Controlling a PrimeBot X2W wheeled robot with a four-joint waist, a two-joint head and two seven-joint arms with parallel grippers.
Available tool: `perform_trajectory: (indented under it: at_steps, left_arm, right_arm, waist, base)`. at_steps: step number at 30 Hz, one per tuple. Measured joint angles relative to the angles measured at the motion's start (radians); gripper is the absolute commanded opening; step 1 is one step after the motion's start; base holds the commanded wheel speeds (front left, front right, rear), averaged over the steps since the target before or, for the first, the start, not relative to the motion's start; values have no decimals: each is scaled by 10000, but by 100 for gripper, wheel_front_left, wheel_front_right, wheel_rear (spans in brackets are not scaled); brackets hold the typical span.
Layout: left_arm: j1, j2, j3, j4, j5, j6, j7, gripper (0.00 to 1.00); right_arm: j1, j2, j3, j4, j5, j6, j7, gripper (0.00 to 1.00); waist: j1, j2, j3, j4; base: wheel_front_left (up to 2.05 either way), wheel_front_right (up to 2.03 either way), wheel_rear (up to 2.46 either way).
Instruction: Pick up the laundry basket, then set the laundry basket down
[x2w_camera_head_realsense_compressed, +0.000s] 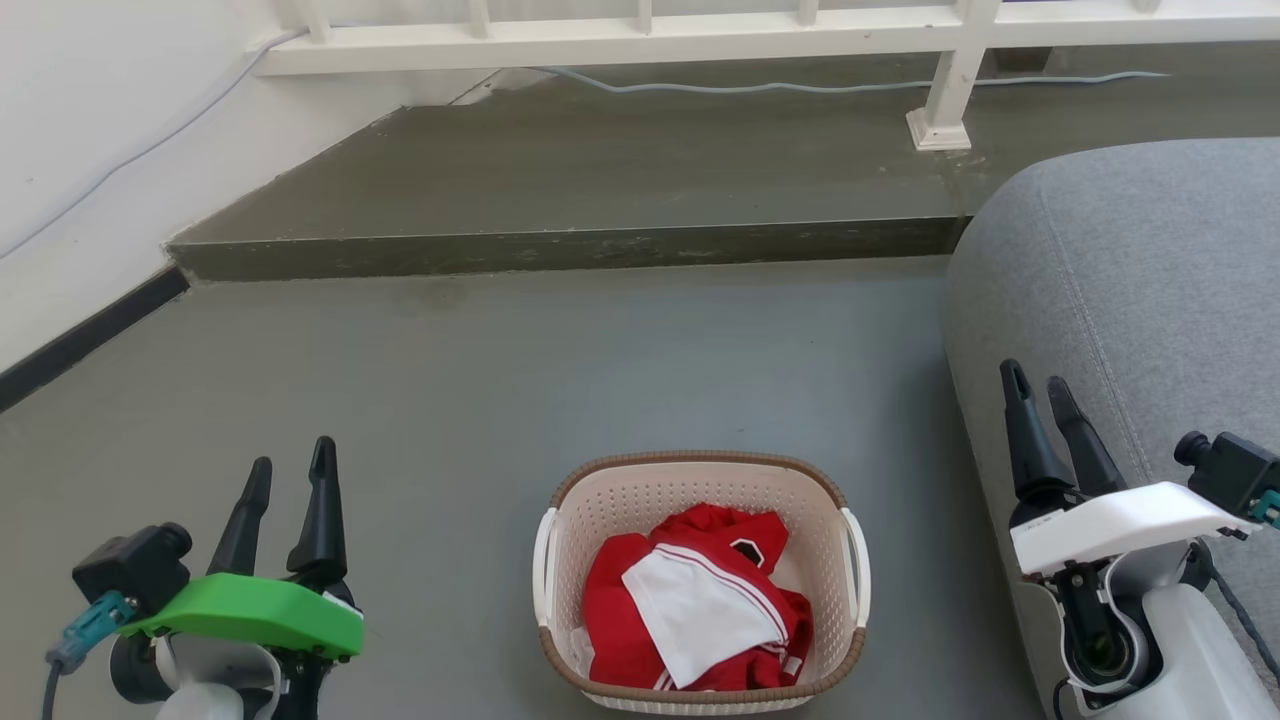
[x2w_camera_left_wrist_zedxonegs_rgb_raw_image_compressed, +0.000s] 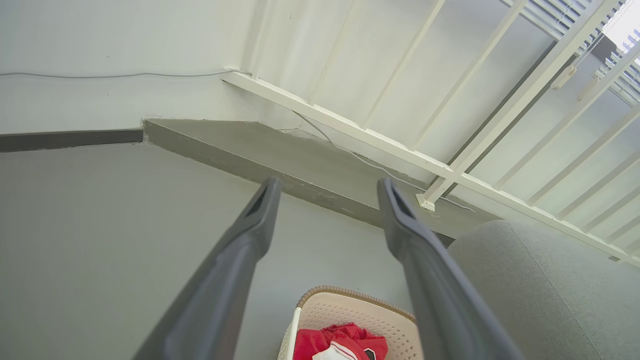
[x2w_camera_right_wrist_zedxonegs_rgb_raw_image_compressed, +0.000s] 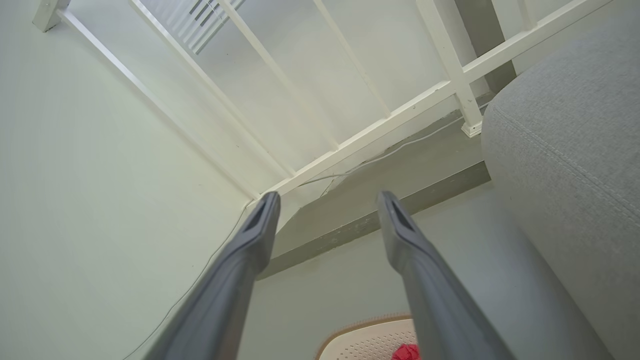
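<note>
Head view: one laundry basket (x2w_camera_head_realsense_compressed: 640, 495); left gripper (x2w_camera_head_realsense_compressed: 292, 452), right gripper (x2w_camera_head_realsense_compressed: 1034, 375) spread.

No legible text, label, brand, number or sign found in any view. One item noted: a dark emblem (x2w_camera_head_realsense_compressed: 748, 549) on the red-and-white garment (x2w_camera_head_realsense_compressed: 620, 600) lying in the laundry basket (x2w_camera_head_realsense_compressed: 700, 458). The emblem is outlined in white, and anything written on it is too small to read.
</note>
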Motion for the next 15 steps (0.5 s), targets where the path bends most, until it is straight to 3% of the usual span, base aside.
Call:
perform_trajectory:
  at_steps: [15]
  left_arm:
    - [-11,-65,-84,-221,2176,0,-566,100]
  right_arm:
    - [-110,148,155,-52,-2159,2,-546,100]
  waist:
    - [0,0,11,24]
  base:
    - [0,0,0]
